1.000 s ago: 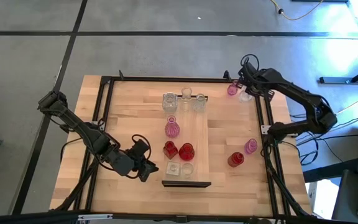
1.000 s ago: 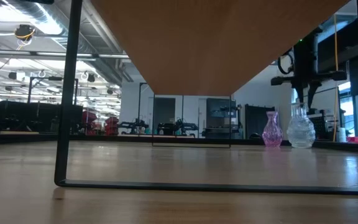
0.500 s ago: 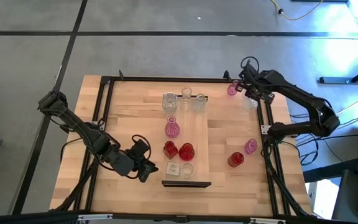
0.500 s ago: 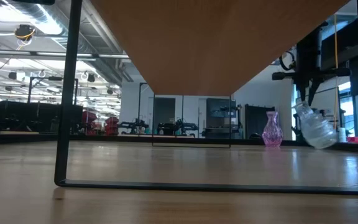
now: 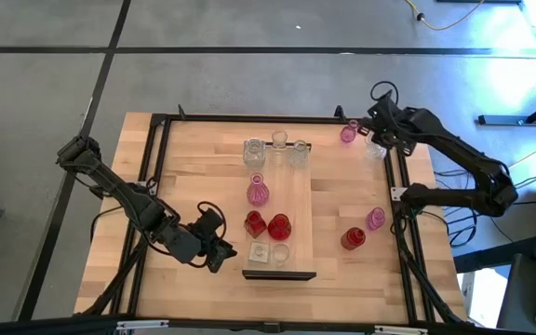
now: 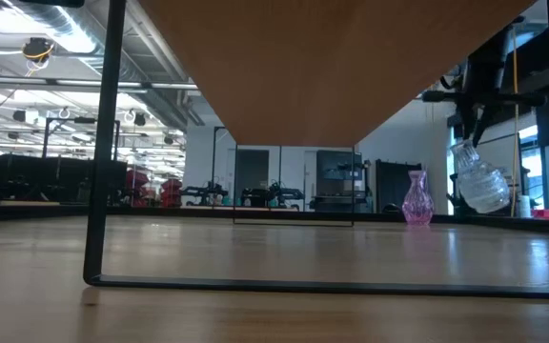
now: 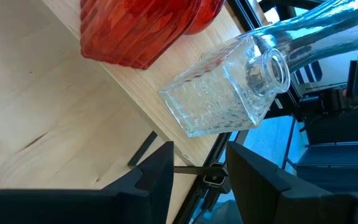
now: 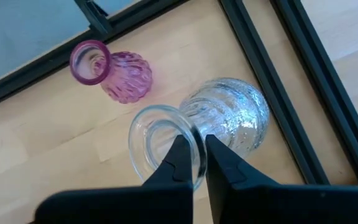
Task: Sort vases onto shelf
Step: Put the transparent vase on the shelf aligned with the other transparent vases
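Observation:
My right gripper (image 5: 376,141) is at the table's far right corner, shut on a clear ribbed bulbous vase (image 8: 225,118) that hangs tilted in the low view (image 6: 478,183). A pink vase (image 8: 120,74) stands on its base just beside it. The shelf (image 5: 296,191), a long light board, lies mid-table with clear, pink and red vases standing on it. My left gripper (image 5: 221,251) is open at the shelf's near left, its fingers pointing at a clear square vase (image 7: 219,99) and short of it. My right gripper holds the clear vase by the rim of its mouth (image 8: 194,146), one finger inside the mouth and one outside against the neck. The fingers come steeply from above. The vase hangs tilted below them, its base clear of the table.
A red vase (image 5: 353,238) and a pink vase (image 5: 375,219) stand on the table right of the shelf. The black frame rail (image 5: 396,167) runs close by the held vase. Bare tabletop lies between the shelf and the right rail.
My right gripper has risen and gone a little toward the table's right edge. The clear vase, which stood upright next to the pink one, has tipped and come up off the table.

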`<state>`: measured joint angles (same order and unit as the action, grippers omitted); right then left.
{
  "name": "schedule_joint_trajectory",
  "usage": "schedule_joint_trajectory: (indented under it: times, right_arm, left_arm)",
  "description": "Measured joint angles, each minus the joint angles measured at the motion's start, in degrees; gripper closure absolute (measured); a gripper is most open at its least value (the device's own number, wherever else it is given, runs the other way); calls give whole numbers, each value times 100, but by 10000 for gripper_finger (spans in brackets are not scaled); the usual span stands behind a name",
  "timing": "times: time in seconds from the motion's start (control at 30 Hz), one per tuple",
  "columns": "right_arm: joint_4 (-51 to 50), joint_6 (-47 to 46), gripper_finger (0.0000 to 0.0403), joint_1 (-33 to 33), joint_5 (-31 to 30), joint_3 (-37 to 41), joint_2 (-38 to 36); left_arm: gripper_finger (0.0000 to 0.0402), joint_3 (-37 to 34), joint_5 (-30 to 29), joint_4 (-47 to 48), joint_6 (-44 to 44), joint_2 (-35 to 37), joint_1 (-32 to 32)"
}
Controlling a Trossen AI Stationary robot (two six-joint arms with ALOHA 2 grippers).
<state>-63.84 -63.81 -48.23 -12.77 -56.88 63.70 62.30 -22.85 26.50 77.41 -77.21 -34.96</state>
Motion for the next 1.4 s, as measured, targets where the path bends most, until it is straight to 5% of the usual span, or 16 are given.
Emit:
schedule_joint_trajectory:
  times: [0.4,0.9,1.1,1.4]
  right_arm:
    - [-189,-254,401,506,407,-7,-938]
    - [514,-1475,402,2909,1131,-23,-1658]
    - [610,-1588,402,3931,767,-747,-1162]
    - [-479,-1144,403,5113,609,-2889,273]
  left_arm:
    - [263,0,-17,4,-4,0,8]
    - [263,0,-17,7,0,0,7]
    - [263,0,-20,4,40,0,9]
    - [263,0,-20,4,154,0,8]
